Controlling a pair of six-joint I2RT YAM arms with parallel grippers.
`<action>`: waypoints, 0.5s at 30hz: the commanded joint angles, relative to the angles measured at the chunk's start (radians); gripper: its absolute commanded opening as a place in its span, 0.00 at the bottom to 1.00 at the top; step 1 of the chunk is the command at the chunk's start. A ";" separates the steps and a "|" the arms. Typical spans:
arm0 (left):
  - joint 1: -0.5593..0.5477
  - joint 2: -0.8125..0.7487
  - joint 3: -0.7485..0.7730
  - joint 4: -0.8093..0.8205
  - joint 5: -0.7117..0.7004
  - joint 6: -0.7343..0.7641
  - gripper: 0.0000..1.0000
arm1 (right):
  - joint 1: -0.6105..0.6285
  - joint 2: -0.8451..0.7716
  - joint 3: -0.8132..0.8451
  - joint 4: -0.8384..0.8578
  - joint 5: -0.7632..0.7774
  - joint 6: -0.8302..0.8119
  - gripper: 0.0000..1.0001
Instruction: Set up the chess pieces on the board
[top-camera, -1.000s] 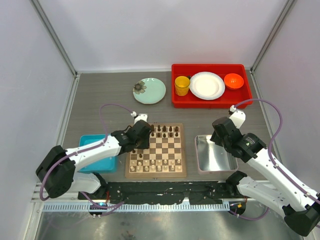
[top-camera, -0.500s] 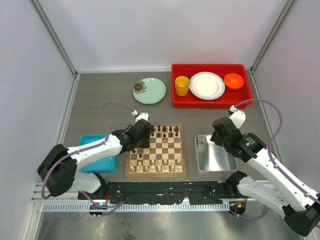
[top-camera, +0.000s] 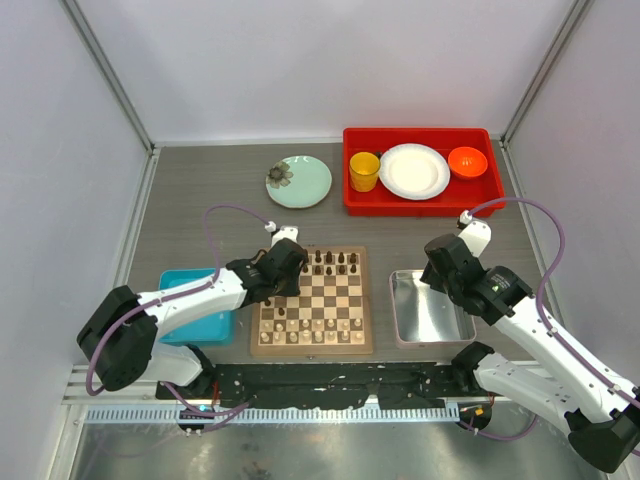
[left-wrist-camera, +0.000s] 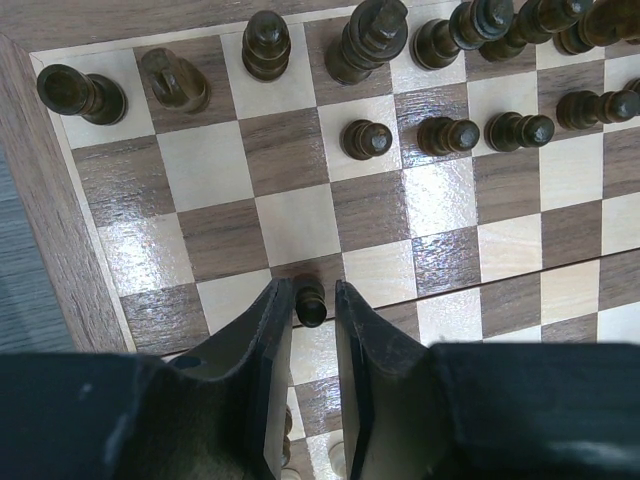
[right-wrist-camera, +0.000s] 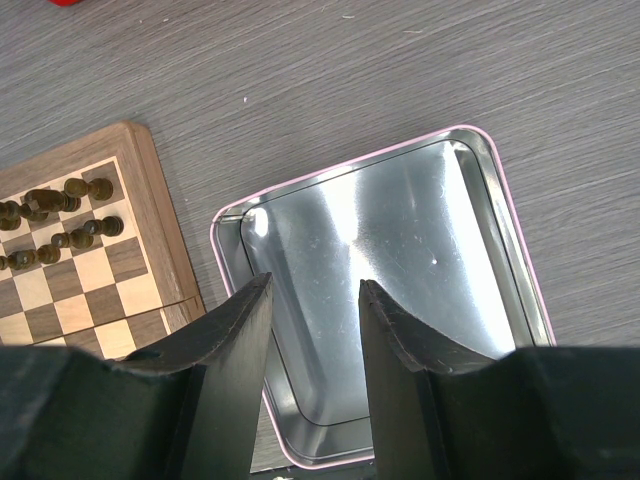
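Dark pawn (left-wrist-camera: 311, 301) between closing left fingers (left-wrist-camera: 268, 345) near board (left-wrist-camera: 62, 225) edge; right fingers (right-wrist-camera: 236, 340) released.

Left gripper (top-camera: 283, 270) over board (top-camera: 312, 343) left edge.

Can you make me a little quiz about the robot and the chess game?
1. True or false: the left pincer has a dark pawn between its fingers.
2. What does the right pincer hang over? A) the red bin B) the silver tray C) the green plate
3. Fill in: in the left wrist view, the dark pieces in the far rows stand on the ____.

Key: 1 true, though whether the fingers are actually squeezing it is hard to tell. 2 B; the pincer is open, holding nothing. 3 board.
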 joint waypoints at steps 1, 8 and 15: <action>0.003 0.003 0.037 0.033 -0.028 0.012 0.27 | -0.003 -0.011 0.014 -0.004 0.029 -0.005 0.45; 0.003 0.012 0.049 0.031 -0.038 0.020 0.24 | -0.003 -0.006 0.016 -0.002 0.029 -0.006 0.46; 0.002 0.024 0.058 0.033 -0.043 0.027 0.20 | -0.003 -0.005 0.017 0.000 0.029 -0.009 0.45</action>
